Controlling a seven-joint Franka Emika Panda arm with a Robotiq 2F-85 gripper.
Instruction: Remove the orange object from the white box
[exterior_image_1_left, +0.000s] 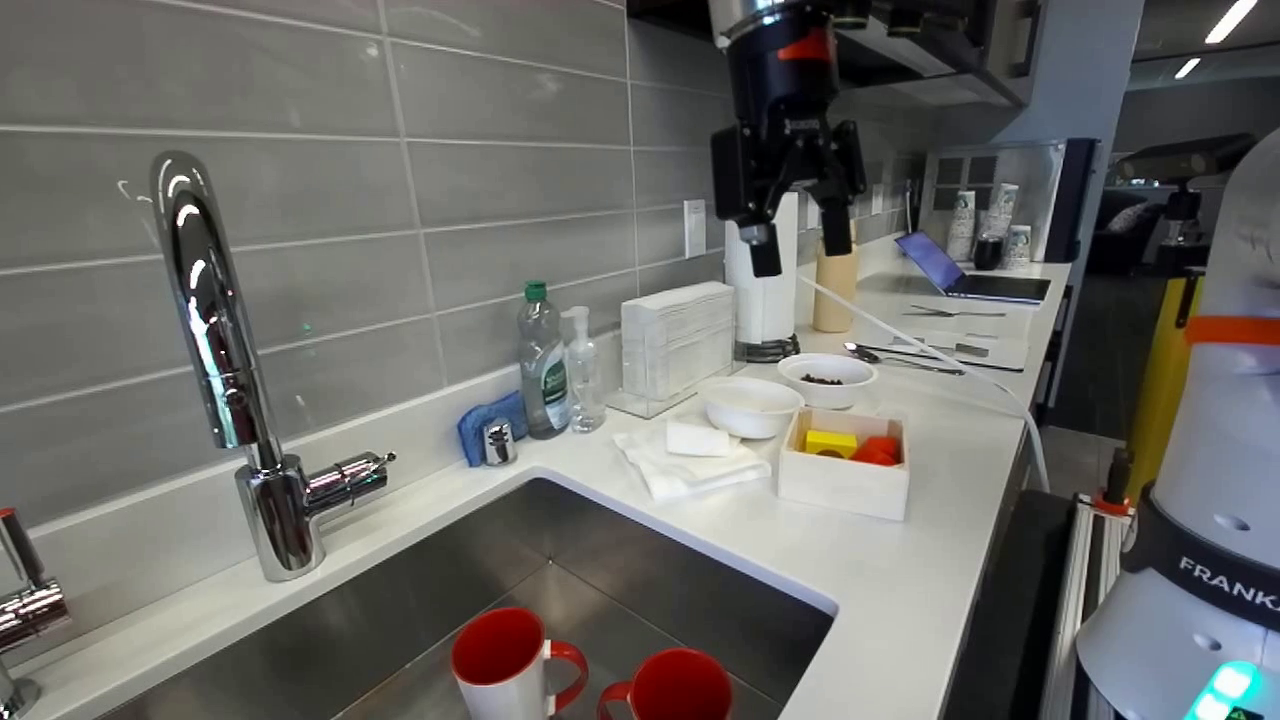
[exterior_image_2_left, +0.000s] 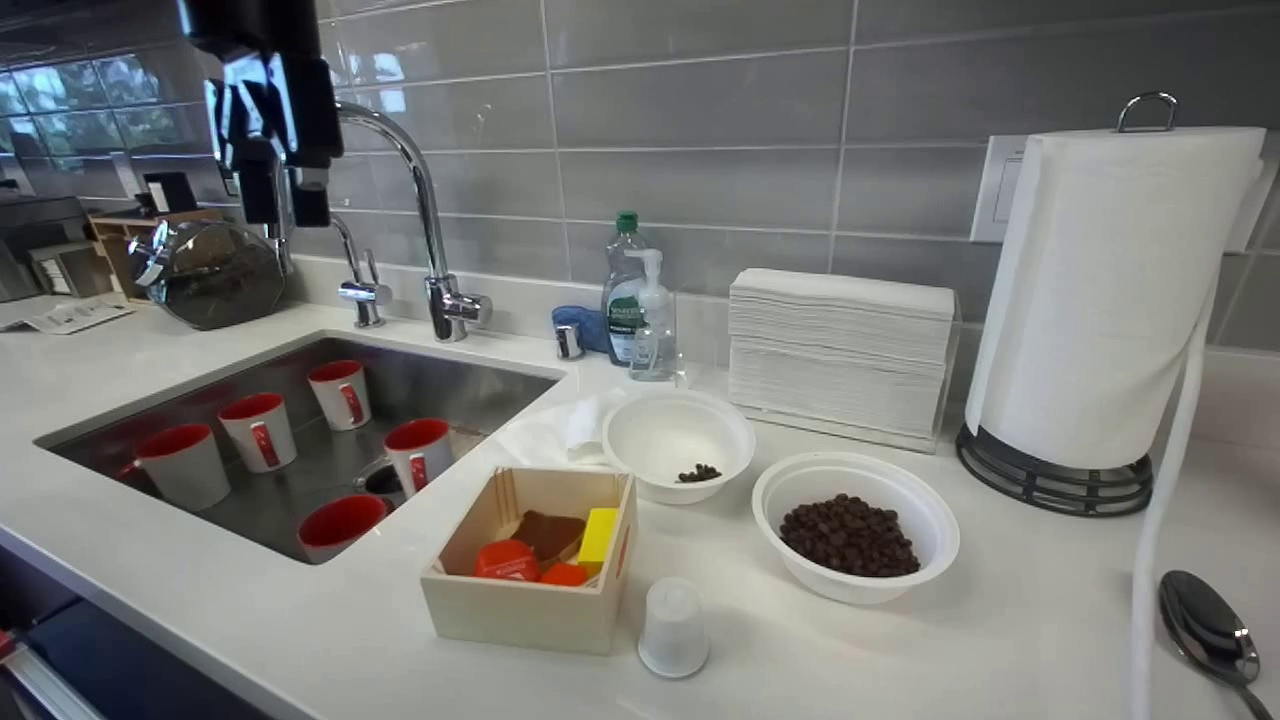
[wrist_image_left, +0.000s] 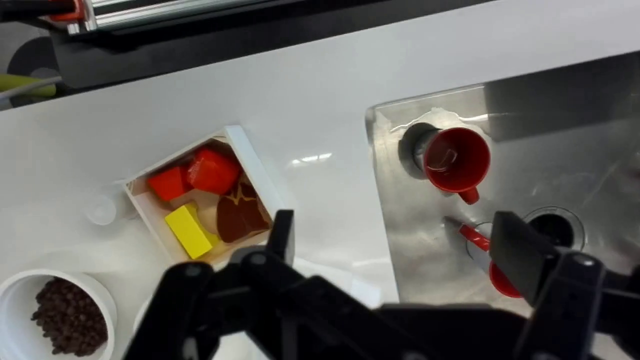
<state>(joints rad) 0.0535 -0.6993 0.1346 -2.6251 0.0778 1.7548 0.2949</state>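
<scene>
The orange block (wrist_image_left: 170, 183) lies inside the white box (exterior_image_1_left: 843, 488), just beside a bigger orange-red block (wrist_image_left: 214, 170), which has flat facets and some small pale marks. Which of these two the task means, I cannot tell. In the same box there are also a yellow block (wrist_image_left: 189, 232) and a brown piece (wrist_image_left: 240, 220) with yellow streaks. The box stands on the white counter (exterior_image_1_left: 900, 600), near the corner of the steel sink (exterior_image_1_left: 650, 560).

The black gripper (exterior_image_1_left: 801, 245) hangs high above the counter, well apart from the box, and its two fingers (wrist_image_left: 284, 235) are wide apart from each other.

In an exterior view, a small white cup (exterior_image_2_left: 673, 630) stands with the wide rim downward, just beside the box. Near it are a white bowl (exterior_image_2_left: 655, 440) with only few dark brown chips (exterior_image_2_left: 698, 474) and a fuller bowl (exterior_image_2_left: 830, 475) with a heap of such chips. Several mugs (exterior_image_2_left: 258, 432), white outside and red inside, are in the sink. Along the tiled wall (exterior_image_1_left: 500, 170) stand a dish soap bottle (exterior_image_1_left: 543, 370), a pump bottle (exterior_image_1_left: 585, 380), a stack of folded paper towels (exterior_image_2_left: 840, 350) and a paper towel roll (exterior_image_2_left: 1110, 300).
</scene>
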